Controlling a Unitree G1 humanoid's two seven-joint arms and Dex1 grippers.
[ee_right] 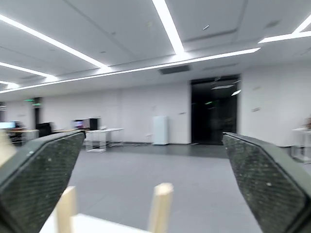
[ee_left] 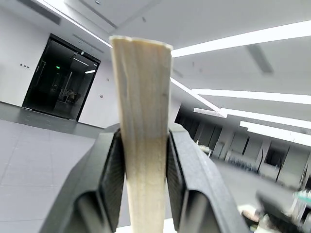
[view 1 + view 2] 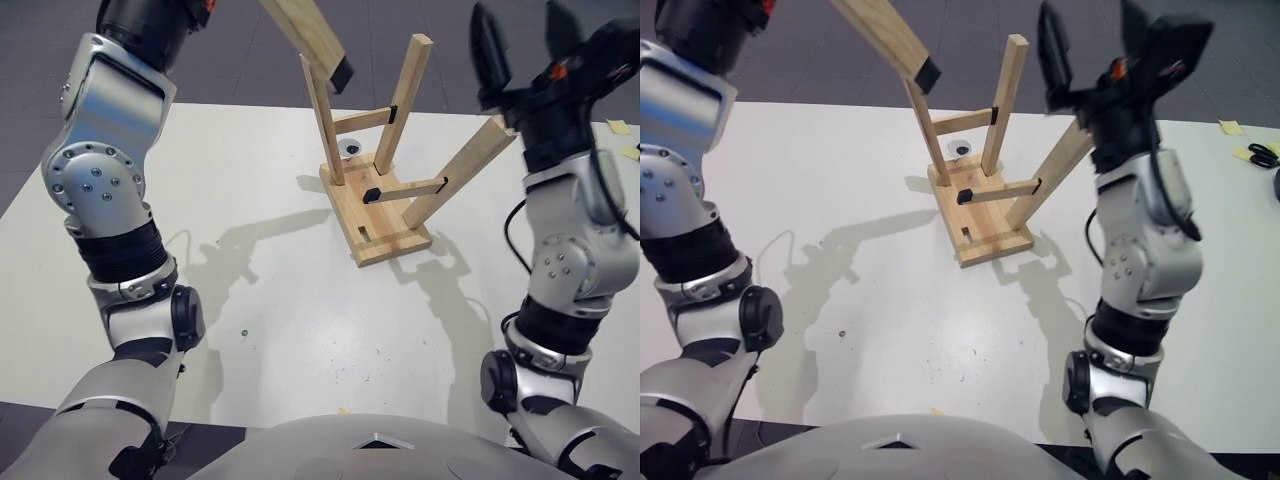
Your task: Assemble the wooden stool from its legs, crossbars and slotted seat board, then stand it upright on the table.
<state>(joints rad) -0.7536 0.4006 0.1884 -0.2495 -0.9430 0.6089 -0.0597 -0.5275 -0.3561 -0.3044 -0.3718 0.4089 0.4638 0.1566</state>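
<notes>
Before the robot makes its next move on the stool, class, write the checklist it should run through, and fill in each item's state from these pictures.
1. Loose leg clamped in the left gripper: ok, both fingers press it.
2. Right gripper free to help: ok, open and empty.
3. Seat board flat, upside down on the table: ok.
4. Three fitted legs standing in the board: ok, with one crossbar between two of them and another sticking out from the third.
5. Loose leg lined up over the board's bare near corner: not ok, it hangs tilted, up by the far legs' tops.
6. Slot at that corner clear: cannot tell.
</notes>
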